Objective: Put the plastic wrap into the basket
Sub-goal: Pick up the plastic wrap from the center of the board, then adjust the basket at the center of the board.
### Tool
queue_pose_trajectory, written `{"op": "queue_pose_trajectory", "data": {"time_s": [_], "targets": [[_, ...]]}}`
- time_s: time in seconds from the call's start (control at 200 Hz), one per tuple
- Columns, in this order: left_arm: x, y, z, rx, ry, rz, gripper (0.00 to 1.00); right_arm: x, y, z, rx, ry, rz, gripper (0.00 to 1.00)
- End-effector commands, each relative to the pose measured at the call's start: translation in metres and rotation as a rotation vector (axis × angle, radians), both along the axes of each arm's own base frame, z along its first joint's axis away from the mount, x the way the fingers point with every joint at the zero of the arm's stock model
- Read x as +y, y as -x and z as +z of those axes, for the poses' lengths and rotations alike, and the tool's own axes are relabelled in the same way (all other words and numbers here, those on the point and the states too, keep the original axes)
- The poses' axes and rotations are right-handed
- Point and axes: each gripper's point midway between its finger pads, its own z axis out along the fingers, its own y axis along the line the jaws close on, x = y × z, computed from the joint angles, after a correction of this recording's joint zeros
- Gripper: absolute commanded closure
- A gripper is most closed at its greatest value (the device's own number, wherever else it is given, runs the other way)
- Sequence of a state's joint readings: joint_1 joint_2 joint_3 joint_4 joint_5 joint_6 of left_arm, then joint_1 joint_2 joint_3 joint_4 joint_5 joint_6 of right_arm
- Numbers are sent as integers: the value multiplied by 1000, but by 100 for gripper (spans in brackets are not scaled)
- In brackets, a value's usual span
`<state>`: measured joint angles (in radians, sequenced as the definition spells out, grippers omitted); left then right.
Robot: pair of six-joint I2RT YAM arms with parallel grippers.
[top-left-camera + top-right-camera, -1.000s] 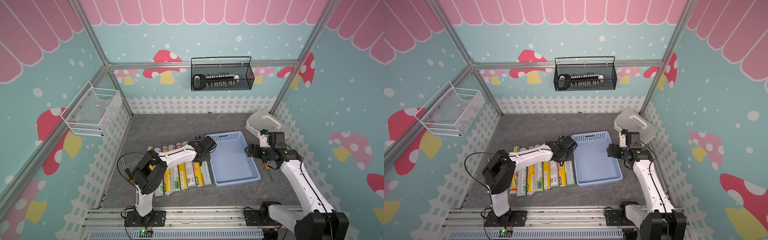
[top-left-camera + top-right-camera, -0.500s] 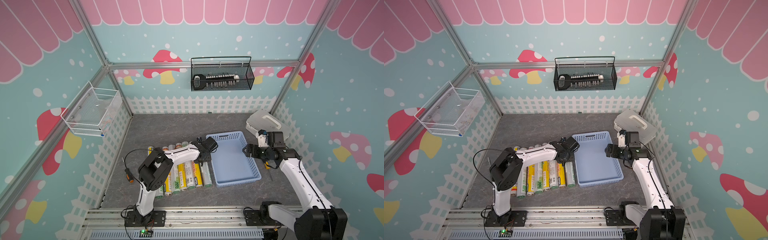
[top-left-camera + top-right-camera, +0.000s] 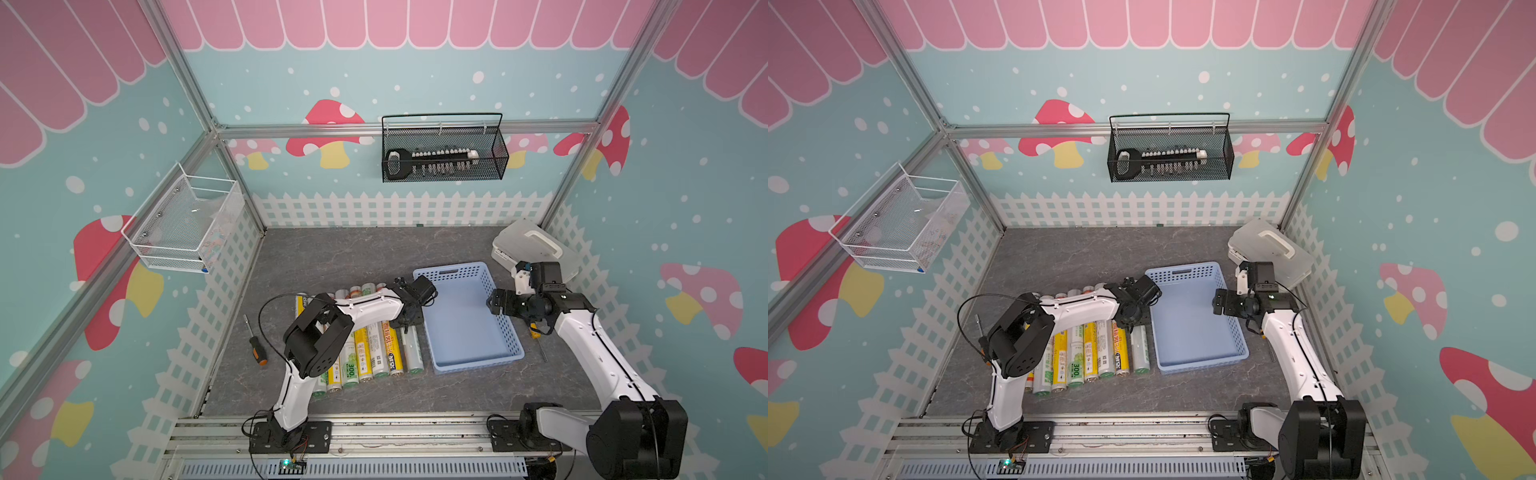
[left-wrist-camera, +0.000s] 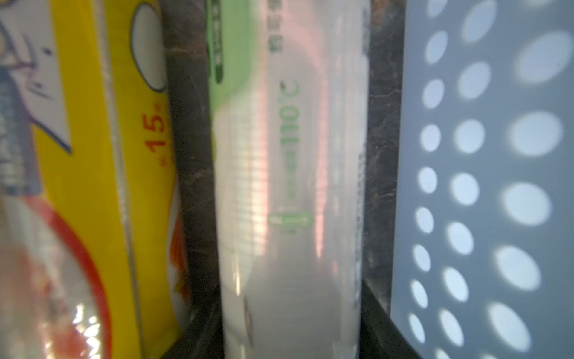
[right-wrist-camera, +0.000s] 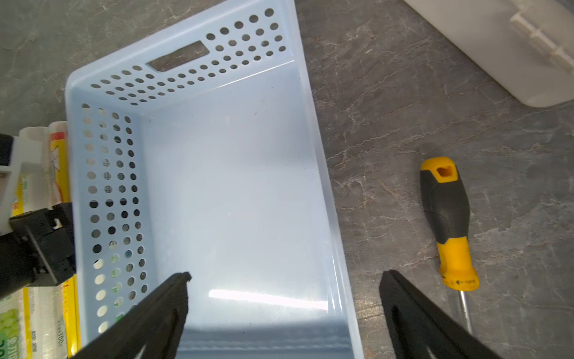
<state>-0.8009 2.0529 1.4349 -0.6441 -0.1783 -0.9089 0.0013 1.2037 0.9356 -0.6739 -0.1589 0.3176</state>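
Your right jaws are wide open, straddling the wall nearest the bench's right edge of the shallow light-blue perforated plastic basket [image 5: 186, 71], empty at mid-bench. Your left jaws have dropped astride the white-green plastic wrap roll [image 4: 289, 186] just outside its opposite wall; whether they pinch it cannot be told. The other glossy rolls [image 3: 365, 353] lie alongside it.

Left gripper [image 3: 405, 322] pointing down, right gripper [image 5: 285, 273] hovering, jaws spread wide
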Motion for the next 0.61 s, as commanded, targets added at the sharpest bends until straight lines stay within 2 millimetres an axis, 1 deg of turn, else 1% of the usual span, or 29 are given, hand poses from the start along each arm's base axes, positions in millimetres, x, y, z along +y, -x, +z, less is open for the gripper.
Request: {"op": "queue_pose_trajectory", "data": {"time_s": [0.0,0.055,0.12,0.2,0.26,0.335,0.395,0.45,0.6], "targets": [[-5,3,20,-7,34,-13,65,-16,-5,2,8,81,-40,0],[-5,0,39,-46,55,-14,68,-18,-8,-2,19,83,-37,0],[0,-2,64,-97,70,-4,72,-17,-12,-7,43,63,-32,0],[9,-1,91,-158,96,27,74,-6,-18,-14,61,-15,10,0],[13,-1,116,-205,129,38,75,1,-22,-22,92,-63,34,1],[13,2,138,-235,174,29,76,9,-24,-29,116,-111,57,2],[6,5,152,-247,231,2,77,20,-24,-32,116,-171,80,4],[-6,8,164,-253,298,-36,77,31,-23,-32,113,-237,106,4],[-40,10,186,-262,465,-115,77,49,-11,-25,94,-360,119,6]]}}
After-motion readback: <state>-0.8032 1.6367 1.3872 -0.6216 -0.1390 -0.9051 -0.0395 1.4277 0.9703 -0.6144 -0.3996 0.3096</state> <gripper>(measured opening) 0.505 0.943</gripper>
